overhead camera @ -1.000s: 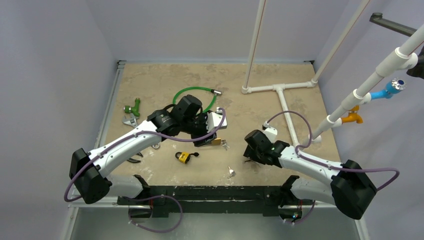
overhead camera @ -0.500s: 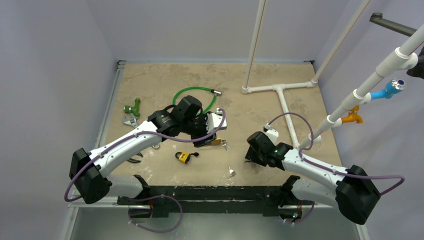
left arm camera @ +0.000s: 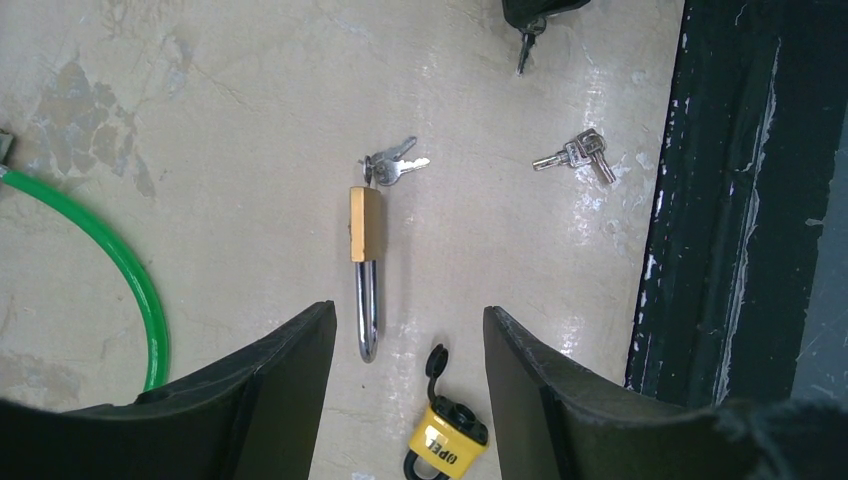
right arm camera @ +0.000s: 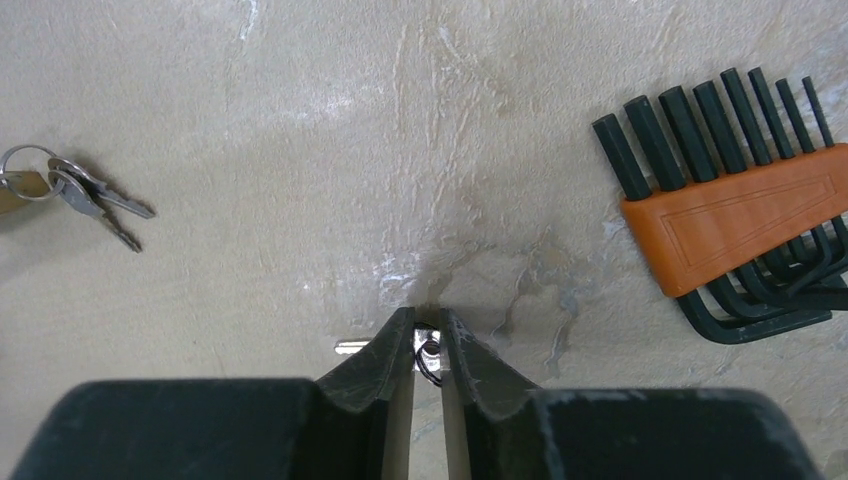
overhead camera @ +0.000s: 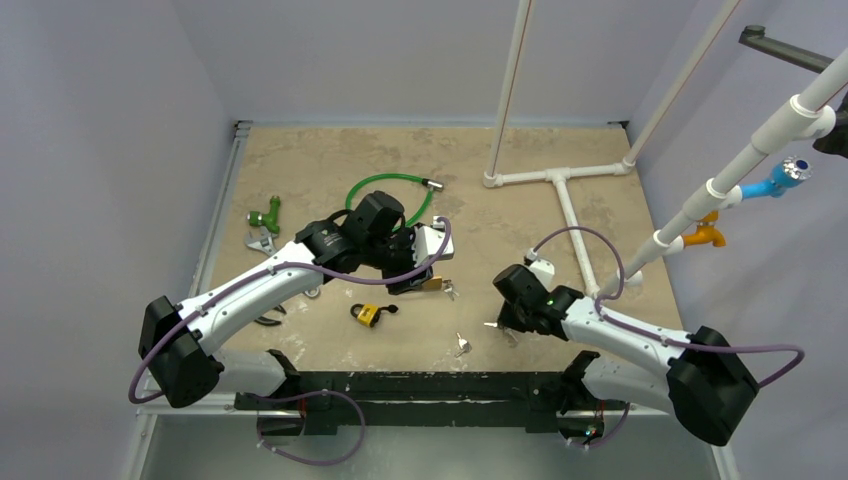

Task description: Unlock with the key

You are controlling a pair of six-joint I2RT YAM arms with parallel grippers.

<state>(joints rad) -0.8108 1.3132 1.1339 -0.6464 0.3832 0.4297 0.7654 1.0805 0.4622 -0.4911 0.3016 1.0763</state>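
A brass padlock (left arm camera: 365, 225) with a long steel shackle lies on the table, and a small bunch of keys (left arm camera: 392, 168) sits at its keyhole end. My left gripper (left arm camera: 410, 340) hovers open above the shackle tip and holds nothing. A yellow padlock (left arm camera: 447, 440) lies just below it, between the fingers. Near the table's front, my right gripper (right arm camera: 427, 325) is shut on the head of a silver key (right arm camera: 350, 348), whose blade sticks out to the left. From above, that key (overhead camera: 490, 325) pokes out left of the right gripper (overhead camera: 505, 324).
A loose key bunch (left arm camera: 578, 155) lies near the black front edge (left arm camera: 740, 200). An orange hex-key set (right arm camera: 735, 215) lies right of my right gripper. A green cable lock (overhead camera: 385, 185), a green fitting (overhead camera: 267, 214), a wrench (overhead camera: 260, 240) and the white pipe frame (overhead camera: 560, 178) are farther back.
My right gripper has closed on the key and shifted slightly toward the front edge. The left arm has not moved.
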